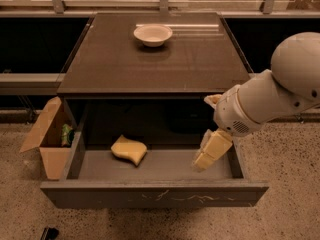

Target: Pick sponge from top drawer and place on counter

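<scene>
camera view | I see the gripper (210, 153) inside the right end of the open top drawer (150, 196); open or closed, I cannot tell | sponge (129, 150) on drawer floor, left of centre, well apart from gripper | white bowl (153, 34) on counter (125, 64)

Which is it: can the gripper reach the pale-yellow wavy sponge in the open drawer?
Probably yes. The gripper hangs at the right end of the wide grey-brown top drawer, the pale-yellow wavy sponge lies left of centre, and only bare drawer floor shows between them.
</scene>
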